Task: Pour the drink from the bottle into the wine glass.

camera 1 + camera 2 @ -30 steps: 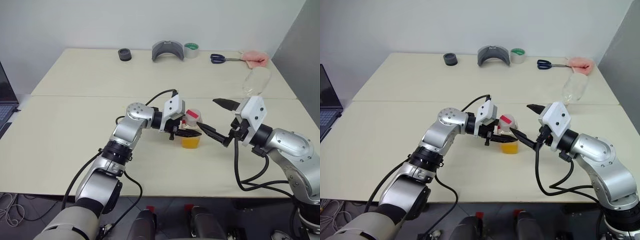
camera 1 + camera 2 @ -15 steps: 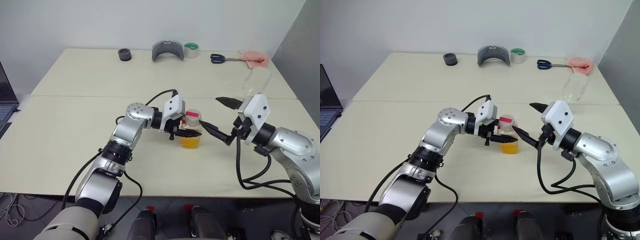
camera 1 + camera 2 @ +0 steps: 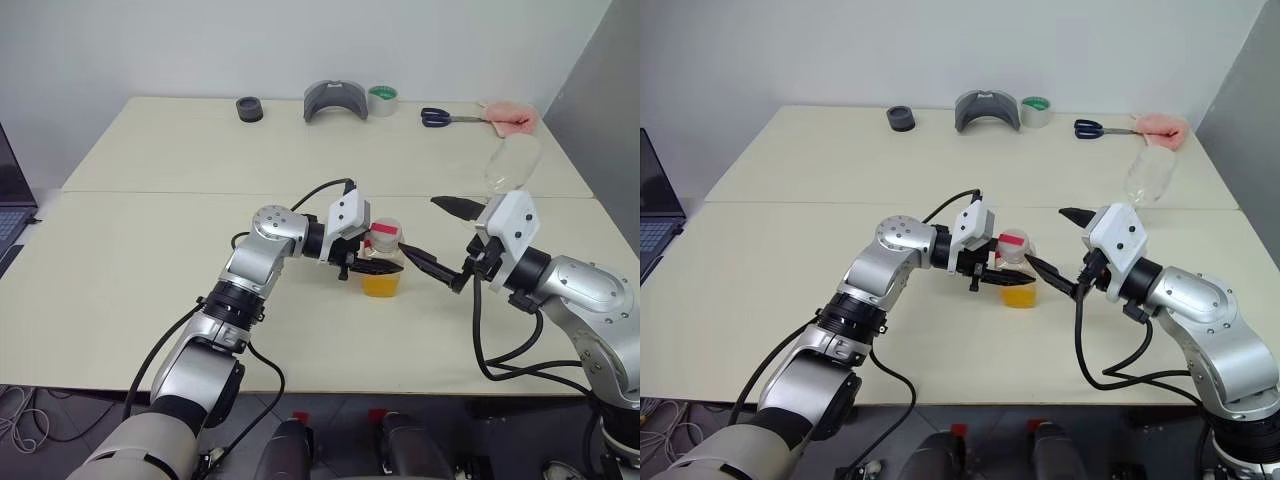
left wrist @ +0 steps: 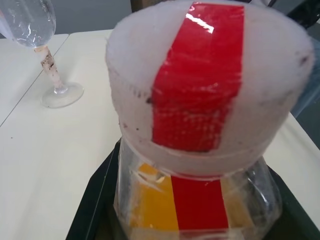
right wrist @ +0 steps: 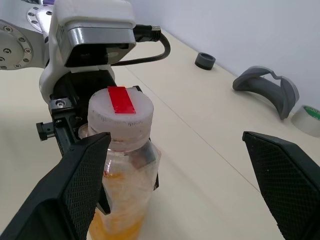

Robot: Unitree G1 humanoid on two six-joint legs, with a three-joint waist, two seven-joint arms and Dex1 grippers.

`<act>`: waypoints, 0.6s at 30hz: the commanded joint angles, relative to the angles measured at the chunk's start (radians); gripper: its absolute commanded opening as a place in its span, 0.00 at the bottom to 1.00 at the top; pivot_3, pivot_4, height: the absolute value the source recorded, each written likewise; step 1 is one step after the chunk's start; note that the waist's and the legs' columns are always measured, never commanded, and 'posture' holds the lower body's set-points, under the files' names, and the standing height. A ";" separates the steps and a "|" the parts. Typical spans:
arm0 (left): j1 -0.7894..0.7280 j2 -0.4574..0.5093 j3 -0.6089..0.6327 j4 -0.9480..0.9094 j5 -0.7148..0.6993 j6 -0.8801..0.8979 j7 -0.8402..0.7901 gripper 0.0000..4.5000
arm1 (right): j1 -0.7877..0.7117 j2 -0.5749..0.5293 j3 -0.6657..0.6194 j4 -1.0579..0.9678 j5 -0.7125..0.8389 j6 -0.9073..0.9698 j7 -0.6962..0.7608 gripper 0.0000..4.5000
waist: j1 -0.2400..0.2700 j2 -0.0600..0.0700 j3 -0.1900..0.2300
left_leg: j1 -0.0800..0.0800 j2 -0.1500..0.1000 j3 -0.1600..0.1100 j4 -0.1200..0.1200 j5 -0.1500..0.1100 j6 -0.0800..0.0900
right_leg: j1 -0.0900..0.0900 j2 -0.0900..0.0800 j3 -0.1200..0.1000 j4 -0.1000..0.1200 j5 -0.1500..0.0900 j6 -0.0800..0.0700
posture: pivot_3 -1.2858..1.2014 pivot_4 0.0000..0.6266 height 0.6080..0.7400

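Observation:
The bottle [image 3: 382, 262] is held up over the table near its middle, with a white cap crossed by a red strip and the orange drink [image 3: 381, 284] in its lower part. My left gripper [image 3: 375, 266] is shut on the bottle's body from the left side. My right gripper [image 3: 417, 224] is open just to the right of the bottle, one finger [image 5: 80, 185] close beside the cap [image 5: 120, 117], not touching it. The wine glass [image 3: 512, 160] stands upright at the far right, behind the right arm. Its stem and foot [image 4: 61, 95] appear in the left wrist view.
Along the table's far edge lie a black round piece [image 3: 249, 108], a grey curved part [image 3: 337, 101], a tape roll [image 3: 382, 99], scissors [image 3: 446, 116] and a pink cloth [image 3: 510, 116]. A laptop [image 3: 10, 190] sits at the left edge.

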 commanded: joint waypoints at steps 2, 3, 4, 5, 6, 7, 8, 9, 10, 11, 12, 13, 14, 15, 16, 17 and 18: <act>-0.012 0.003 0.004 -0.040 -0.010 -0.010 -0.006 0.42 | -0.002 -0.007 -0.033 -0.016 -0.005 -0.019 -0.003 1.00 | 0.000 0.000 0.000 | 0.000 0.000 0.000 0.000 0.000 0.000 | 0.000 0.000 0.000 0.000 0.000 0.000 | 0.52 0.24 1.00; -0.012 0.003 0.004 -0.041 -0.010 -0.010 -0.006 0.42 | -0.002 -0.005 -0.033 -0.016 -0.006 -0.019 -0.004 1.00 | 0.000 0.000 0.000 | 0.000 0.000 0.000 0.000 0.000 0.000 | 0.000 0.000 0.000 0.000 0.000 0.000 | 0.52 0.24 1.00; -0.011 0.004 0.004 -0.041 -0.011 -0.010 -0.007 0.42 | -0.003 -0.004 -0.033 -0.015 -0.007 -0.020 -0.005 1.00 | 0.000 0.000 0.000 | 0.000 0.000 0.000 0.000 0.000 0.000 | 0.000 0.000 0.000 0.000 0.000 0.000 | 0.52 0.24 1.00; -0.011 0.004 0.004 -0.042 -0.011 -0.009 -0.007 0.42 | -0.004 -0.003 -0.033 -0.015 -0.008 -0.020 -0.006 1.00 | 0.000 0.000 0.000 | 0.000 0.000 0.000 0.000 0.000 0.000 | 0.000 0.000 0.000 0.000 0.000 0.000 | 0.52 0.24 1.00; -0.011 0.004 0.004 -0.041 -0.011 -0.010 -0.008 0.42 | -0.004 -0.002 -0.033 -0.014 -0.008 -0.020 -0.007 1.00 | 0.000 0.000 0.000 | 0.000 0.000 0.000 0.000 0.000 0.000 | 0.000 0.000 0.000 0.000 0.000 0.000 | 0.52 0.24 1.00; -0.011 0.004 0.004 -0.041 -0.011 -0.010 -0.008 0.42 | -0.004 -0.001 -0.033 -0.014 -0.009 -0.020 -0.007 1.00 | 0.000 0.000 0.000 | 0.000 0.000 0.000 0.000 0.000 0.000 | 0.000 0.000 0.000 0.000 0.000 0.000 | 0.52 0.24 1.00; -0.011 0.004 0.004 -0.041 -0.011 -0.009 -0.008 0.42 | -0.004 -0.002 -0.033 -0.013 -0.010 -0.020 -0.007 1.00 | 0.000 0.000 0.000 | 0.000 0.000 0.000 0.000 0.000 0.000 | 0.000 0.000 0.000 0.000 0.000 0.000 | 0.52 0.24 1.00; -0.011 0.004 0.004 -0.041 -0.011 -0.009 -0.008 0.42 | -0.003 -0.002 -0.033 -0.012 -0.011 -0.020 -0.007 1.00 | 0.000 0.000 0.000 | 0.000 0.000 0.000 0.000 0.000 0.000 | 0.000 0.000 0.000 0.000 0.000 0.000 | 0.52 0.24 1.00; -0.011 0.005 0.004 -0.042 -0.012 -0.008 -0.008 0.42 | -0.003 -0.002 -0.033 -0.011 -0.011 -0.021 -0.007 1.00 | 0.000 0.000 0.000 | 0.000 0.000 0.000 0.000 0.000 0.000 | 0.000 0.000 0.000 0.000 0.000 0.000 | 0.52 0.24 1.00; -0.010 0.005 0.004 -0.042 -0.012 -0.009 -0.008 0.42 | -0.003 -0.003 -0.033 -0.011 -0.012 -0.021 -0.007 1.00 | 0.000 0.000 0.000 | 0.000 0.000 0.000 0.000 0.000 0.000 | 0.000 0.000 0.000 0.000 0.000 0.000 | 0.52 0.24 1.00; -0.010 0.005 0.004 -0.043 -0.011 -0.009 -0.008 0.42 | -0.003 -0.003 -0.034 -0.010 -0.013 -0.022 -0.006 1.00 | 0.000 0.000 0.000 | 0.000 0.000 0.000 0.000 0.000 0.000 | 0.000 0.000 0.000 0.000 0.000 0.000 | 0.52 0.24 1.00; -0.009 0.005 0.004 -0.043 -0.012 -0.009 -0.008 0.42 | -0.003 -0.003 -0.034 -0.009 -0.014 -0.022 -0.006 1.00 | 0.000 0.000 0.000 | 0.000 0.000 0.000 0.000 0.000 0.000 | 0.000 0.000 0.000 0.000 0.000 0.000 | 0.52 0.24 1.00; -0.009 0.005 0.004 -0.044 -0.012 -0.008 -0.008 0.42 | -0.003 -0.005 -0.035 -0.008 -0.015 -0.023 -0.005 1.00 | 0.000 0.000 0.000 | 0.000 0.000 0.000 0.000 0.000 0.000 | 0.000 0.000 0.000 0.000 0.000 0.000 | 0.52 0.24 1.00; -0.008 0.005 0.004 -0.045 -0.012 -0.008 -0.008 0.42 | 0.000 -0.010 -0.037 -0.006 -0.017 -0.024 -0.002 1.00 | 0.000 0.000 0.000 | 0.000 0.000 0.000 0.000 0.000 0.000 | 0.000 0.000 0.000 0.000 0.000 0.000 | 0.52 0.24 1.00; -0.008 0.005 0.004 -0.045 -0.012 -0.007 -0.008 0.42 | 0.001 -0.013 -0.039 -0.004 -0.018 -0.024 0.001 1.00 | 0.000 0.000 0.000 | 0.000 0.000 0.000 0.000 0.000 0.000 | 0.000 0.000 0.000 0.000 0.000 0.000 | 0.52 0.24 1.00; -0.007 0.005 0.003 -0.046 -0.011 -0.007 -0.008 0.42 | 0.007 -0.023 -0.045 -0.006 -0.014 -0.021 0.009 1.00 | 0.000 0.000 0.000 | 0.000 0.000 0.000 0.000 0.000 0.000 | 0.000 0.000 0.000 0.000 0.000 0.000 | 0.52 0.24 1.00; -0.006 0.006 0.003 -0.047 -0.011 -0.007 -0.008 0.42 | 0.010 -0.029 -0.050 -0.007 -0.011 -0.019 0.015 1.00 | 0.000 0.000 0.000 | 0.000 0.000 0.000 0.000 0.000 0.000 | 0.000 0.000 0.000 0.000 0.000 0.000 | 0.52 0.24 1.00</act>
